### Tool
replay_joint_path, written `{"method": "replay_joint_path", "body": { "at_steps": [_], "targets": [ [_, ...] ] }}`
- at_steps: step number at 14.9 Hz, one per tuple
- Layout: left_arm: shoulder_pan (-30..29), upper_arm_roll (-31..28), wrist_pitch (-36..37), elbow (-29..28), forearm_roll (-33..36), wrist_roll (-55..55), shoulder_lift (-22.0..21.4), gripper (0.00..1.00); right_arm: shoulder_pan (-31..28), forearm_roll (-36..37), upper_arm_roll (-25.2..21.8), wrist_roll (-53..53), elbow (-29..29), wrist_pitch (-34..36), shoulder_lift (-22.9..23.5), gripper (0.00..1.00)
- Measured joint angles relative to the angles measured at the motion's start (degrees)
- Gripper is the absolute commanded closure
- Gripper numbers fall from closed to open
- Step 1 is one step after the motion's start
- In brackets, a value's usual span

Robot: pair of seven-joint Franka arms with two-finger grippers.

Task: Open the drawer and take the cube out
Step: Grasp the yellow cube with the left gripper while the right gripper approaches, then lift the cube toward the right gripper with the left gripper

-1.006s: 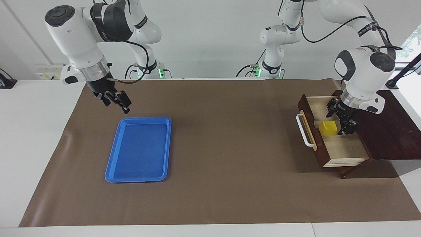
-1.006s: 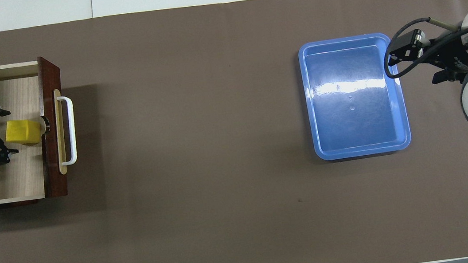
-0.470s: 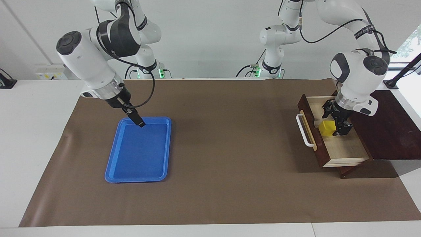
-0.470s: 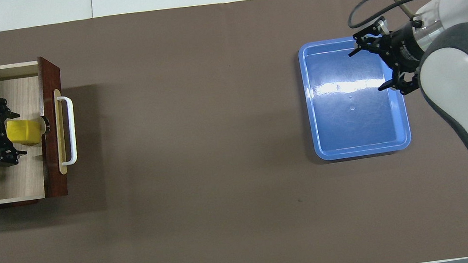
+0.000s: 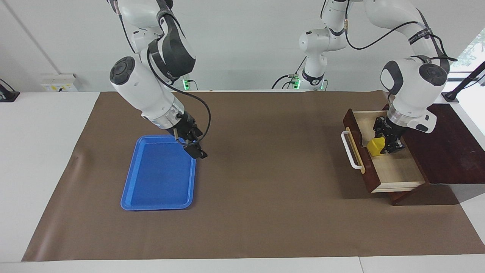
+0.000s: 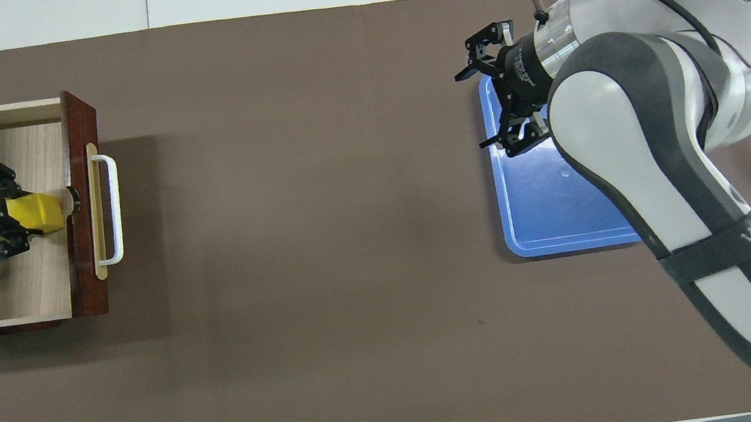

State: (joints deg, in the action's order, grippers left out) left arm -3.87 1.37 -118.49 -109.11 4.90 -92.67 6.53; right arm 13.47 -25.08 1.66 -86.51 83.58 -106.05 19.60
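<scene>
The drawer [image 5: 382, 151] stood pulled out at the left arm's end of the bench [image 5: 265, 212], its pale inside holding the cube [image 5: 377, 146]. The left claw [image 5: 386, 146] was down in the drawer, pinching the cube, which sat tilted and partly hidden by its fingers. The blue tray [image 5: 159, 174], at the right arm's end, held nothing; the right claw [image 6: 499, 106] hung spread over its edge, the arm hiding part of it from overhead.

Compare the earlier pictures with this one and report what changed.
The left tool, inside the open drawer, moved in on the cube and shut on it; the cube now sits tilted in its grip. The right tool, open, swung from off the blue tray across it to the tray's edge that faces the drawer. Drawer and tray stayed put.
</scene>
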Motion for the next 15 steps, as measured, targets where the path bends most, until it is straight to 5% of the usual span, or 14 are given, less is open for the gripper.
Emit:
{"method": "replay_joint_path", "body": {
  "at_steps": [8, 15],
  "targets": [
    [4.2, 0.4, 15.9, 18.2, -2.5, -0.4, 2.1, 0.99, 4.6, -7.6, 0.0, -8.1, -14.7, 1.2, 13.0, 0.00],
    [16.6, 0.8, 16.8, 19.4, -3.0, -17.5, 3.2, 0.99, 6.7, -10.3, 0.0, -10.1, -15.2, -4.2, 14.4, 0.00]
  ]
}}
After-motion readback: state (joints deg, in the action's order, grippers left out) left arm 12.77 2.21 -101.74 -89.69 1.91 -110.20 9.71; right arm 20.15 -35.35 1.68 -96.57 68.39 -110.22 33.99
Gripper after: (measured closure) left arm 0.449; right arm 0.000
